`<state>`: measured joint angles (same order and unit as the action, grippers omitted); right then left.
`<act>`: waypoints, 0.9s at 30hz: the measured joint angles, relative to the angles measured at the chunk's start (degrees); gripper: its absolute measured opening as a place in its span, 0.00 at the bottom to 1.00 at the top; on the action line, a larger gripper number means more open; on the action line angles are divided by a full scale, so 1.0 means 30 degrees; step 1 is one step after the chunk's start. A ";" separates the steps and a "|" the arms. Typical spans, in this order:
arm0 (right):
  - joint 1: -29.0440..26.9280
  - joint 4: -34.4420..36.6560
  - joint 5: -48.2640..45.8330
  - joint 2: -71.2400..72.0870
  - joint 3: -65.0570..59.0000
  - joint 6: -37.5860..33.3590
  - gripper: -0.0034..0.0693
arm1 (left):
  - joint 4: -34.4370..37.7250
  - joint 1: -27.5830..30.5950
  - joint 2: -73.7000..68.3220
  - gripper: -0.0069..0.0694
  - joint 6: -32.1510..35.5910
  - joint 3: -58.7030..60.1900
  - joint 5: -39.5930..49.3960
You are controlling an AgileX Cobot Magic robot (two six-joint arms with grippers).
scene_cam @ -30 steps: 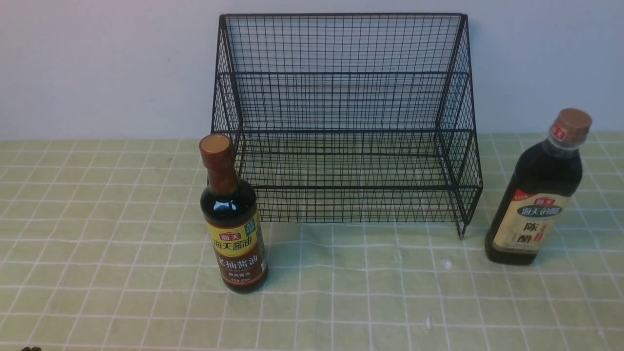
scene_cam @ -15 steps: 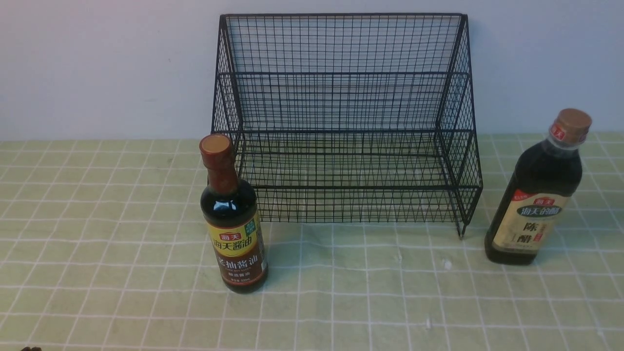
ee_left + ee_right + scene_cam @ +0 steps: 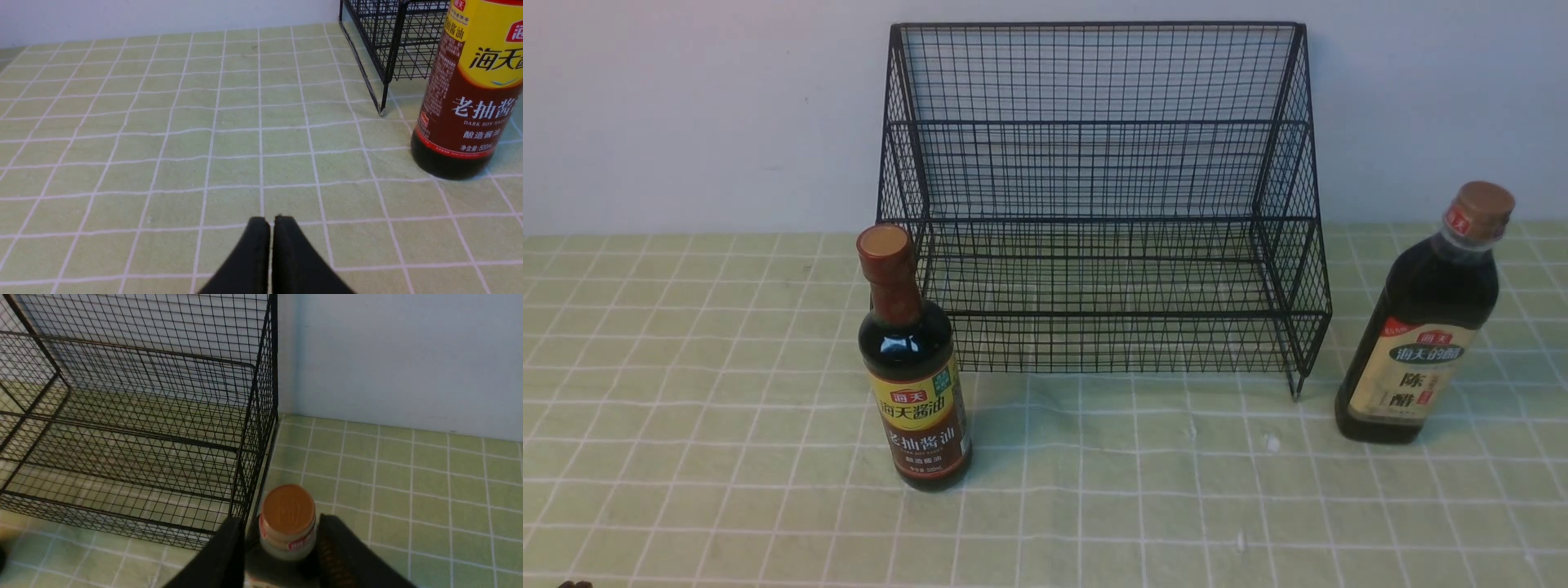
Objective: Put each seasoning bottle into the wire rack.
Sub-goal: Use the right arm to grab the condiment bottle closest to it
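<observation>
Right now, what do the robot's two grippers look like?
The left gripper has two matte black fingers tapering to narrow rounded tips. The right gripper has the same black fingers; one inner face looks ribbed, though blurred. No cables or markings show.

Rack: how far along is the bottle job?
Done: nothing; the rack is empty, and the soy sauce bottle and vinegar bottle stand on the cloth outside it. In hand: right hand open, lined up on the vinegar bottle, no grip; left hand shut, apart from the soy sauce bottle. Left: both bottles.
</observation>
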<state>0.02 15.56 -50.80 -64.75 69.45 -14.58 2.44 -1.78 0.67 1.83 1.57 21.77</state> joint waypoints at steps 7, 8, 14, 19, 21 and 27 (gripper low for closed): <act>0.0000 0.0130 0.0159 -0.3888 0.0955 -0.0782 0.83 | 0.0000 0.0000 0.0000 0.08 0.0000 0.0000 0.0000; 0.0000 0.0219 0.0159 -0.4492 0.0955 -0.0806 0.89 | 0.0000 0.0000 0.0000 0.08 0.0000 0.0000 0.0000; 0.0000 0.0722 0.0139 -0.5406 0.0955 -0.0846 0.92 | 0.0000 0.0000 0.0000 0.08 0.0000 0.0000 0.0000; 0.0000 0.0468 0.0051 -0.5445 0.0955 -0.0860 0.92 | 0.0000 0.0000 0.0000 0.08 0.0000 0.0000 0.0000; 0.0000 0.0331 0.0051 -0.5695 0.0955 -0.0860 0.92 | 0.0000 0.0000 0.0000 0.08 0.0000 0.0000 0.0000; 0.0384 0.0314 0.0070 -0.6896 0.0955 -0.0860 0.89 | 0.0000 0.0000 0.0000 0.08 0.0000 0.0000 0.0000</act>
<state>1.17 16.50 -50.59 -85.44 72.32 -17.16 2.44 -1.78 0.67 1.83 1.57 21.77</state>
